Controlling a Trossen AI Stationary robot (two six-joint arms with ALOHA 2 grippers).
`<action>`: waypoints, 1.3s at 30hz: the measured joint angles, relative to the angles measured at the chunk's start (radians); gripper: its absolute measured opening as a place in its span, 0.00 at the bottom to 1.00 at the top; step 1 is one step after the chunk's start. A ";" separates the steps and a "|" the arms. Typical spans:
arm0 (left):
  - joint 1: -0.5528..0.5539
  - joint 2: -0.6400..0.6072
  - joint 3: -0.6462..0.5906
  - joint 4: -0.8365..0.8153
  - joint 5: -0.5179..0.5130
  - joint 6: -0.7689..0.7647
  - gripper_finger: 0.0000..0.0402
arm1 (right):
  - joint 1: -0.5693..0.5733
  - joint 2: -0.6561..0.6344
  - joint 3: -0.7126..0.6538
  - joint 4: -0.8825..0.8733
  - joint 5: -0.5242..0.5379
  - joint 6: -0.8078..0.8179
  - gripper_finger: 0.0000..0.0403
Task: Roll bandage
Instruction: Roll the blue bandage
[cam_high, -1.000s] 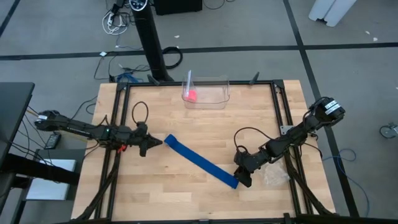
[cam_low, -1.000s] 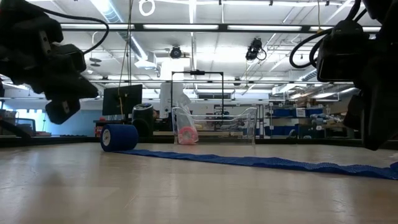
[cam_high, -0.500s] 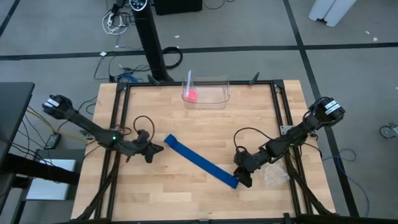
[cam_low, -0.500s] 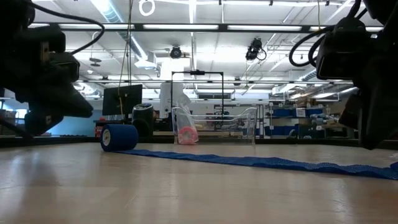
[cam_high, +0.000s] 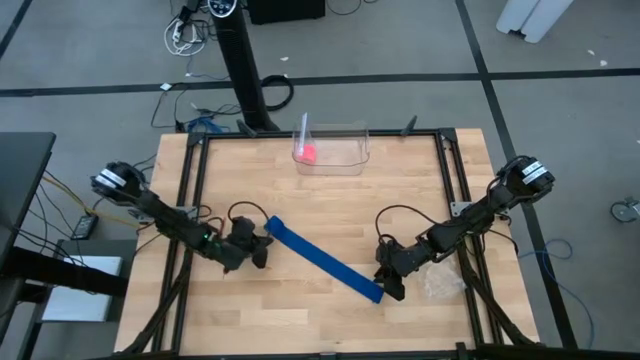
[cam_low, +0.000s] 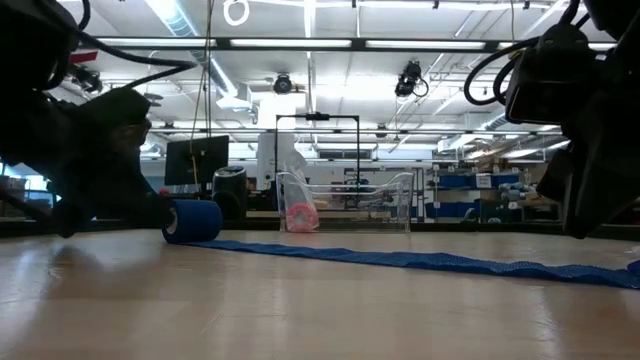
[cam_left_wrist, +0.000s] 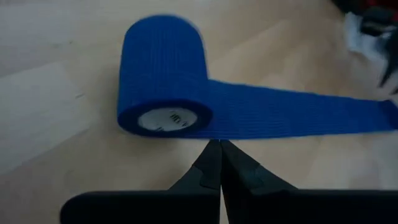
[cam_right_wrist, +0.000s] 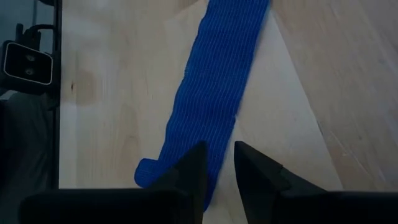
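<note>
The blue bandage lies on the wooden table. Its rolled end (cam_high: 272, 229) (cam_left_wrist: 163, 78) rests on its side at the left, showing a white core. The flat strip (cam_high: 325, 262) (cam_low: 420, 260) runs to a free end (cam_high: 375, 293) (cam_right_wrist: 146, 176) at the right. My left gripper (cam_high: 264, 246) (cam_left_wrist: 219, 144) is shut and low over the table, with its tips at the strip's near edge just beside the roll. My right gripper (cam_high: 388, 287) (cam_right_wrist: 219, 163) is open by a narrow gap over the strip close to its free end. My left gripper's shut tips stand at the near edge of the strip (cam_left_wrist: 219, 134) next to the roll; I cannot tell whether they touch it. My right gripper has one finger (cam_right_wrist: 194, 167) over the strip near its free end; I cannot tell whether it touches.
A clear plastic bin (cam_high: 345, 150) with a small pink object (cam_high: 306, 153) stands at the table's far edge. A clear plastic bag (cam_high: 440, 283) lies right of my right gripper. Dark frame rails (cam_high: 452, 170) run along the table's sides.
My left gripper has come down to the table and gone a little toward the near edge and the right, closing in on the bandage's roll. The bandage and my right gripper have kept still.
</note>
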 joint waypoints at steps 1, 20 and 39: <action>0.000 0.012 0.004 0.001 -0.009 -0.003 0.01 | 0.000 0.000 0.000 0.000 0.001 -0.004 0.21; -0.009 0.027 0.009 0.078 0.059 -0.043 0.20 | 0.000 0.000 0.000 0.004 0.020 -0.024 0.21; -0.126 0.013 0.009 -0.076 -0.121 -0.161 0.22 | 0.000 0.000 0.000 0.007 0.028 -0.050 0.21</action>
